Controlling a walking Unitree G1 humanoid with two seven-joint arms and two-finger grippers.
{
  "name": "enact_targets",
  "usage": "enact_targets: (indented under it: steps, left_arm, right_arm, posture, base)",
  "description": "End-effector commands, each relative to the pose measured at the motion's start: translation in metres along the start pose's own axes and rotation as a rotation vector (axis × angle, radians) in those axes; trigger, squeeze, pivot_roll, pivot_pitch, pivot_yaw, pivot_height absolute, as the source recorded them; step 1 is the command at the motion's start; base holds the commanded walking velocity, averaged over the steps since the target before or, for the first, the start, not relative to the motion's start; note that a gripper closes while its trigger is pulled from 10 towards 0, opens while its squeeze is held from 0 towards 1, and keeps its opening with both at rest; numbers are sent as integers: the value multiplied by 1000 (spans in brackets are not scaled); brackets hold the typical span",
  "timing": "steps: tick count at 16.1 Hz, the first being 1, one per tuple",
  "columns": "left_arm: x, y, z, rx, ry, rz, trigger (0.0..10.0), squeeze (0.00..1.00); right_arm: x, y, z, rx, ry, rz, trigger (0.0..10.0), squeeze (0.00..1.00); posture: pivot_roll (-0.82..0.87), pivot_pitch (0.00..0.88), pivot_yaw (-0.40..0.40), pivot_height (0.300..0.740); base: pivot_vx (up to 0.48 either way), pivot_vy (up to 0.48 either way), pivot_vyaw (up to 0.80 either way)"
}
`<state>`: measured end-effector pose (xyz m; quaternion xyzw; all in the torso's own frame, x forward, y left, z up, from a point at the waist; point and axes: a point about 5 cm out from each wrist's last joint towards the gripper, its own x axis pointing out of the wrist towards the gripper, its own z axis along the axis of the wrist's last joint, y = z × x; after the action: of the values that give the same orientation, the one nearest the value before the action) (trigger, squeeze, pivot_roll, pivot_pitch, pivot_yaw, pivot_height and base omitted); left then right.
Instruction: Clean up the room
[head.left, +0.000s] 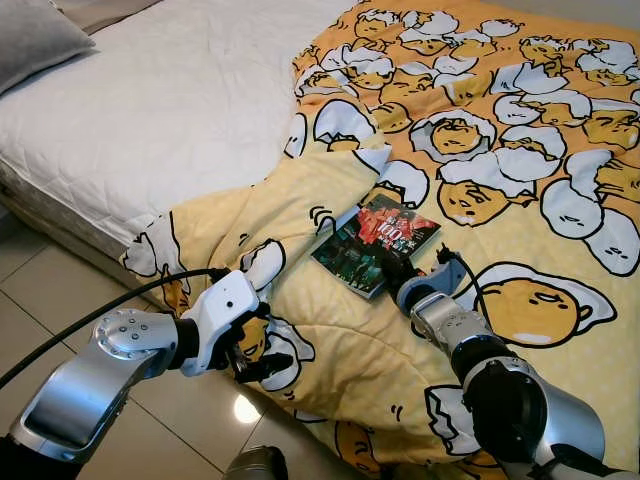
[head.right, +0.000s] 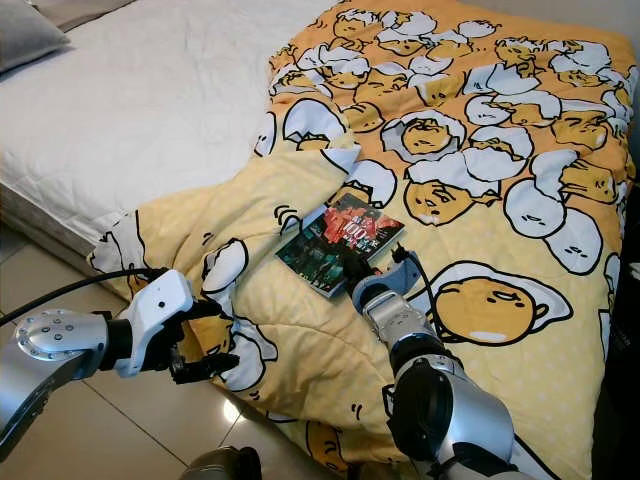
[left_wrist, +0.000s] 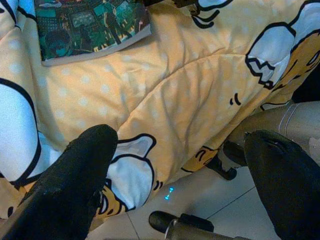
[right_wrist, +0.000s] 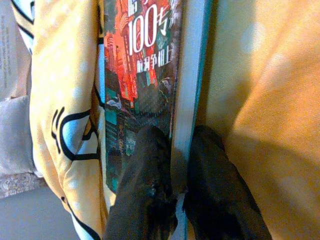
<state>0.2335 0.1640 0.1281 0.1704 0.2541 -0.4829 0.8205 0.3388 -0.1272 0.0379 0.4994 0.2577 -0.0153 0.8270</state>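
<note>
Bed (head.left: 180, 110) with white sheet, yellow egg-print blanket (head.left: 520, 170) spread over it and drooping to the tiled floor (head.left: 60, 270). Book (head.left: 375, 243) lies flat on the blanket near the bed's edge. Right tool (head.left: 408, 272) is at the book's near edge, its 2 fingers (right_wrist: 145, 170) narrowed onto that edge, 1 on the cover, 1 under: holding the book. Left tool (head.left: 250, 345) gapes wide, holding nothing, beside the hanging blanket corner. Step looks like picking up the book: keep the pinch firm, lift straight, avoid snagging fabric under the lower finger.
</note>
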Motion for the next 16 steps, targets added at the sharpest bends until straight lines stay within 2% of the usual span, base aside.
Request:
enact_targets:
  steps: [1, 4, 6, 8, 9, 10, 12, 14, 15, 16]
  left_arm:
    - [2, 1, 0, 9, 2, 4, 10000, 475]
    - [8, 3, 0, 8, -23, 17, 10000, 475]
    - [16, 10, 7, -4, -89, 66, 10000, 475]
    - [22, 15, 16, -33, -173, 126, 10000, 478]
    - [28, 17, 17, -42, -210, 174, 10000, 478]
    - [30, 19, 21, -52, -239, 199, 10000, 478]
    - [35, 23, 24, -84, -297, 301, 10000, 494]
    - [35, 27, 25, -124, -339, 372, 10000, 494]
    - [35, 28, 25, -128, -349, 392, 10000, 490]
    - [33, 31, 25, -138, -369, 455, 10000, 482]
  right_arm:
    - [1, 6, 2, -19, 2, 19, 0, 0]
    - [1, 9, 8, -21, -14, 49, 0, 0]
    - [1, 14, 18, -30, -40, 95, 0, 0]
    - [-3, 13, 28, -91, -59, 144, 0, 0]
    - [-6, 8, 29, -199, -40, 159, 0, 0]
    - [-8, 5, 30, -250, -38, 165, 0, 0]
    - [-17, -1, 39, -259, -116, 164, 0, 0]
    - [-26, -1, 45, -227, -169, 173, 0, 0]
    - [-29, -1, 47, -242, -188, 171, 0, 0]
    - [-41, 5, 54, -301, -273, 176, 0, 0]
  posture:
    - [130, 83, 46, 740]
    - [96, 9, 34, 740]
    - [64, 0, 36, 740]
    - [34, 0, 50, 740]
    - [14, 0, 56, 740]
    - [14, 0, 56, 740]
    - [-6, 0, 65, 740]
    - [-17, 0, 69, 740]
    - [-20, 0, 69, 740]
    - [-30, 0, 70, 740]
  base:
    - [0, 0, 0]
    - [0, 0, 0]
    - [0, 0, 0]
    - [0, 0, 0]
    - [0, 0, 0]
    - [0, 0, 0]
    - [0, 0, 0]
    - [0, 0, 0]
    - [0, 0, 0]
    - [0, 0, 0]
